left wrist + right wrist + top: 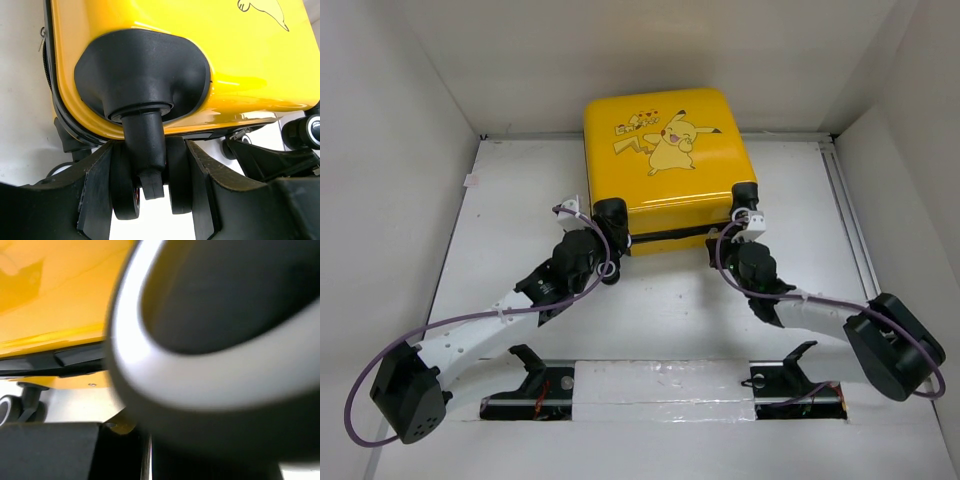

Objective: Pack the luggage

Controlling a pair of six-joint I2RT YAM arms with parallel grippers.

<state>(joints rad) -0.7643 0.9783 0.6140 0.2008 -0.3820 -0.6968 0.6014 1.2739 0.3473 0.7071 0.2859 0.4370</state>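
On the white tabletop (660, 320), the closed luggage (665, 150) is set mid far edge, its near-left caster (124, 190) clamped by the left fingers (97, 200), the right fingers (50, 452) shut beside the near-right caster (215, 365); the clamped caster, if it swivels, could be twisted free.

— What do we have around the edges here?
— We see a matte white table (665, 305), boxed in by plain white walls (390, 150) on the left, back and right.
— We can also make out a pale rail (850, 215) running along the table's right edge.
— And we see a glossy white strip (660, 388) lying across its near edge.
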